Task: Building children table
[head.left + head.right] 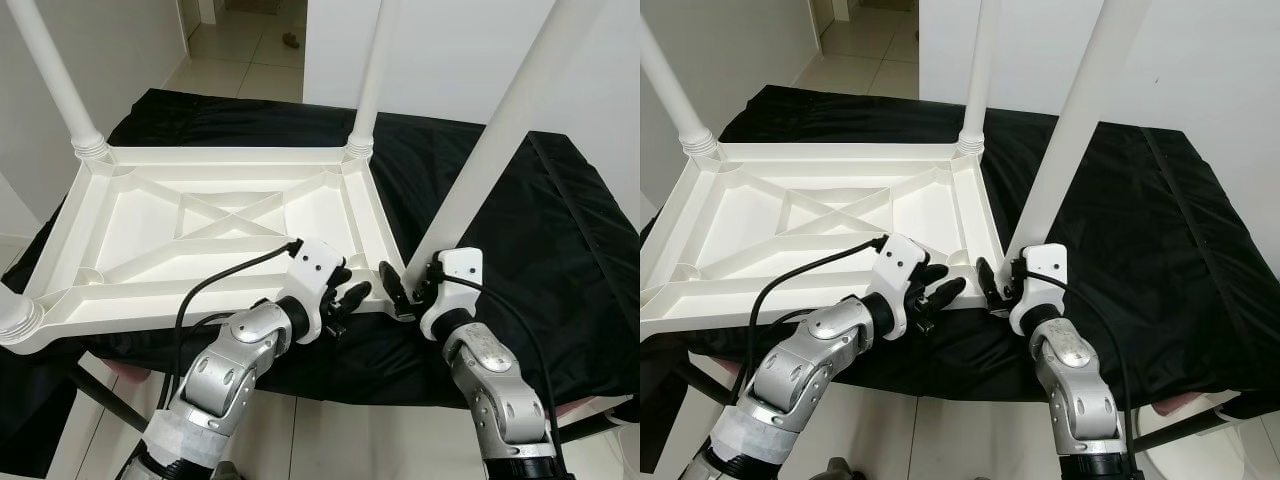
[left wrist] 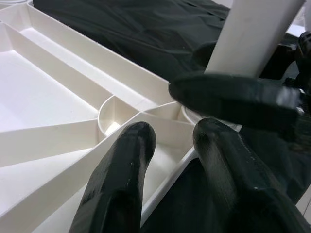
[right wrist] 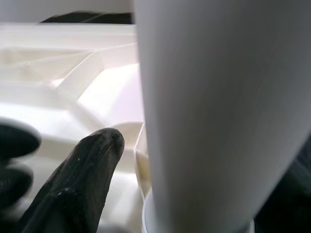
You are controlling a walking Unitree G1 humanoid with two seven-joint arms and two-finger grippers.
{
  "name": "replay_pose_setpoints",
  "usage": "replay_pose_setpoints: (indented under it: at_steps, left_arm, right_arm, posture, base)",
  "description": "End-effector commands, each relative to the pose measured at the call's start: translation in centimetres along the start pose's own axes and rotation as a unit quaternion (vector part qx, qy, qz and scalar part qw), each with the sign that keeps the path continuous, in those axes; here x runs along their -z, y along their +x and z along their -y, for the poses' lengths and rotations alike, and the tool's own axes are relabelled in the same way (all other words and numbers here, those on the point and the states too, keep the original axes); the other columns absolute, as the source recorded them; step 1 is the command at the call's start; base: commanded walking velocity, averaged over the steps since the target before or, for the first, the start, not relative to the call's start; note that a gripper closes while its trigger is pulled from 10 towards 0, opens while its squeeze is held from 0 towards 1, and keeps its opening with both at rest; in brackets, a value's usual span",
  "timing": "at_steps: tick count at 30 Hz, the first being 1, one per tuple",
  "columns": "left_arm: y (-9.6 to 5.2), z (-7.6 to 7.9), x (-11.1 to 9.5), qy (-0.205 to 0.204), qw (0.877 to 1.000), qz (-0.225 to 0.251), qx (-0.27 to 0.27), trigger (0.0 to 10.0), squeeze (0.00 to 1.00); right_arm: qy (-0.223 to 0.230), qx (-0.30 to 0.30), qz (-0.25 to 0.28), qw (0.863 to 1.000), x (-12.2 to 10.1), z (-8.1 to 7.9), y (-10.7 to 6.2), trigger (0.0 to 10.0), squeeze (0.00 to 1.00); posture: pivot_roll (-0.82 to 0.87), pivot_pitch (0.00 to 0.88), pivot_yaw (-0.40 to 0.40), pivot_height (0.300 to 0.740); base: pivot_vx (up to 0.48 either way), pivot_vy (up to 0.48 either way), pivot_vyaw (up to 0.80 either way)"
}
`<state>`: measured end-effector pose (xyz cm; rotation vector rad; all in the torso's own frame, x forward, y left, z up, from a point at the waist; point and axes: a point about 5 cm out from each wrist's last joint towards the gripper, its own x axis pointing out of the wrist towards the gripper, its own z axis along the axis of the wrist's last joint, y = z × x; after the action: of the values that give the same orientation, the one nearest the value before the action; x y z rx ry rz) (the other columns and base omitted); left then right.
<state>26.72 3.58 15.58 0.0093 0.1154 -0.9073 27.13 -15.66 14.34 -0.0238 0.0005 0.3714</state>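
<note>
Black cloth covers the worktop [image 1: 560, 230], where the white table top [image 1: 210, 225] lies upside down. I hold the right gripper [image 1: 412, 290] with its fingers open around the leg [image 1: 500, 130] at the near right corner socket, seating it. My left gripper [image 1: 345, 300], fingers apart, steadies the rim beside it. Three fitted legs crowd my reach.

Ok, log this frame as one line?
stage: seating fourth white plastic leg | upturned white plastic tabletop on black cloth | right pincer at leg base | left pincer at corner rim
</note>
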Motion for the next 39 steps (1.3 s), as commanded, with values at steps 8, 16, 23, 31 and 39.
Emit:
replay_pose_setpoints:
  at_steps: [8,16,23,31,39]
  left_arm:
    - [-1.5,0.4,1.9,0.026,0.999,-0.032,0.010,10.0,0.00]
    - [-2.0,0.0,2.0,0.030,0.999,-0.039,0.010,10.0,0.00]
    - [-2.0,-0.4,1.3,0.038,0.999,-0.031,0.000,10.0,0.00]
    - [-2.0,-0.9,1.0,0.047,0.998,-0.026,-0.012,10.0,0.00]
    - [-1.5,-0.4,1.0,0.042,0.999,-0.028,-0.006,10.0,0.00]
  right_arm:
    - [-0.062,-0.093,0.006,0.994,0.2,2.5,0.3,10.0,0.00]
    - [-0.066,-0.109,-0.003,0.992,0.8,4.0,0.8,0.0,0.00]
    - [-0.053,-0.106,-0.011,0.993,1.4,3.8,1.4,0.0,0.00]
    - [-0.043,-0.022,-0.022,0.999,2.0,2.8,2.0,0.0,0.00]
    - [-0.011,0.089,-0.017,0.996,1.9,0.5,2.4,0.0,0.00]
  posture:
    - [0.00,0.000,-0.030,0.740]
    - [0.02,0.000,-0.030,0.740]
    - [0.03,0.000,-0.035,0.740]
    - [0.03,0.001,-0.030,0.740]
    - [0.02,0.005,-0.020,0.740]
  base:
    - [0.000,0.000,0.00]
    - [0.000,0.000,0.00]
    - [0.000,0.000,0.00]
    - [0.000,0.000,0.00]
    - [0.000,0.000,0.00]
